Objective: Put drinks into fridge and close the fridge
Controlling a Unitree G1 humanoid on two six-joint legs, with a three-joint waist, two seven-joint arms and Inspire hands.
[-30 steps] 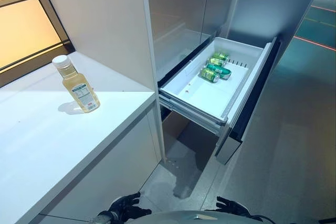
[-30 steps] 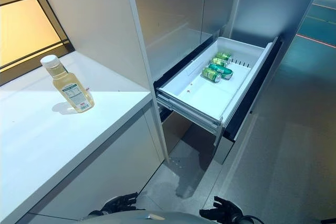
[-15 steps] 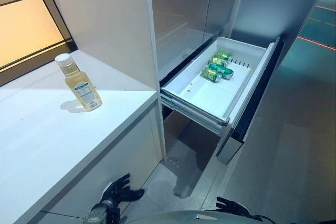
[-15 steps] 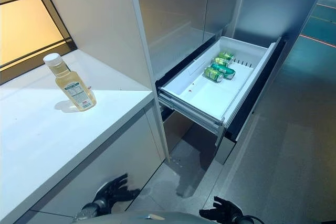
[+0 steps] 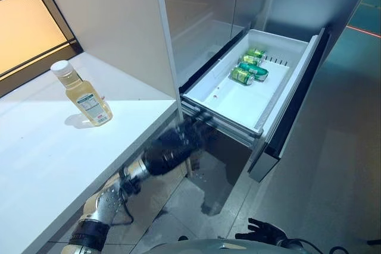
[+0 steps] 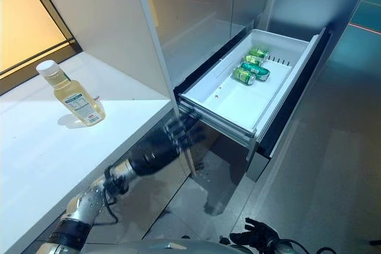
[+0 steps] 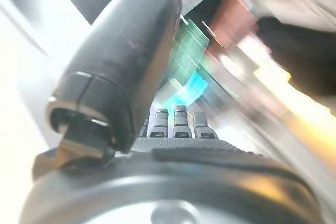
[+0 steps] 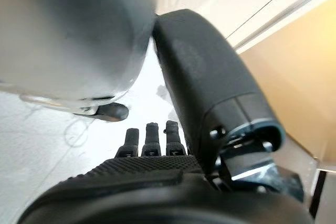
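A bottle of pale yellow drink [image 5: 81,93] with a white cap stands upright on the white counter [image 5: 47,159] at the left. Green cans [image 5: 249,68] lie at the back of the fridge's white pull-out drawer [image 5: 221,110], which stands open. My left hand [image 5: 172,150] is raised in front of the counter's front face, just below the drawer's near corner, fingers straight and empty; its wrist view shows it [image 7: 173,124] open too. My right hand [image 5: 265,230] hangs low near the floor, open and empty.
The fridge's steel upper doors [image 5: 202,10] are shut above the drawer. A white side panel [image 5: 113,22] stands between counter and fridge. The drawer's dark front [image 5: 292,105] juts into the grey floor space at the right. A window [image 5: 30,22] lies behind the counter.
My left arm has swung up from near the floor to the front of the counter, its hand now by the drawer's near corner. The view has shifted slightly. The bottle and cans have not moved.
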